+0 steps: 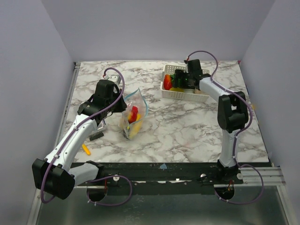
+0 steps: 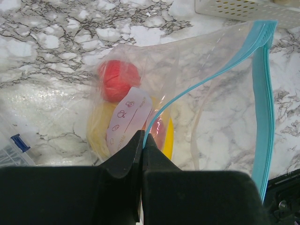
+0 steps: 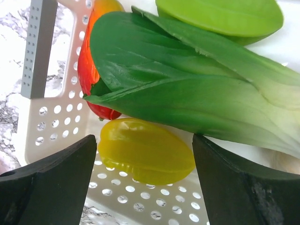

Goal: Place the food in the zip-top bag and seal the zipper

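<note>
The clear zip-top bag [image 1: 133,112] lies left of centre with its light blue zipper [image 2: 260,89] open; it also shows in the left wrist view [image 2: 206,84]. Inside it are a red toy fruit [image 2: 117,79] and a yellow one [image 2: 101,129]. My left gripper [image 2: 143,136] is shut on the bag's blue mouth edge. My right gripper [image 3: 145,154] is open inside the white basket [image 1: 180,91], its jaws on either side of a yellow toy fruit [image 3: 143,150]. A green leafy toy vegetable [image 3: 187,89], a red-orange toy [image 3: 91,70] and a light green toy [image 3: 220,16] lie beside it.
An orange toy piece [image 1: 86,149] lies on the table near the left arm. A small blue and clear object [image 2: 14,147] sits by the bag's left side. The basket's perforated wall [image 3: 51,122] is close to my right gripper's left finger.
</note>
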`<state>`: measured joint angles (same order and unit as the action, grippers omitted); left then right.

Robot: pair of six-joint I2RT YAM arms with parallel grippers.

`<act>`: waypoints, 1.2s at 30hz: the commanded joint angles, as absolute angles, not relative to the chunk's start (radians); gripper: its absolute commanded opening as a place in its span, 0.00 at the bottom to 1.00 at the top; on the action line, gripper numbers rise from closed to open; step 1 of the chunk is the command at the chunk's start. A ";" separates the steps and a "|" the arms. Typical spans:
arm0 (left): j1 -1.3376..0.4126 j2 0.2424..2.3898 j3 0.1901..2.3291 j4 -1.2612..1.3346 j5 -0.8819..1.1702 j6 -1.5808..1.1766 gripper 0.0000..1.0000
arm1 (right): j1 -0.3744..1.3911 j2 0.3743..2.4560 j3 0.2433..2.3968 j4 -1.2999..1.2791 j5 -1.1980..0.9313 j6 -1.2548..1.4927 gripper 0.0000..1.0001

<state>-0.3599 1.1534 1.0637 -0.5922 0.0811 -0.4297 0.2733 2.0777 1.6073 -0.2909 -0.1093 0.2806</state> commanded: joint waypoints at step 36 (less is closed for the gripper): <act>-0.353 1.143 1.053 -0.580 0.089 -0.420 0.00 | 0.295 2.086 1.608 -0.314 0.048 0.544 0.36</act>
<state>-0.3599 1.1534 1.0634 -0.5919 0.0826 -0.4297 0.2928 2.1296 1.6276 -0.3367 0.0151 0.5110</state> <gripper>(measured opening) 0.009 0.531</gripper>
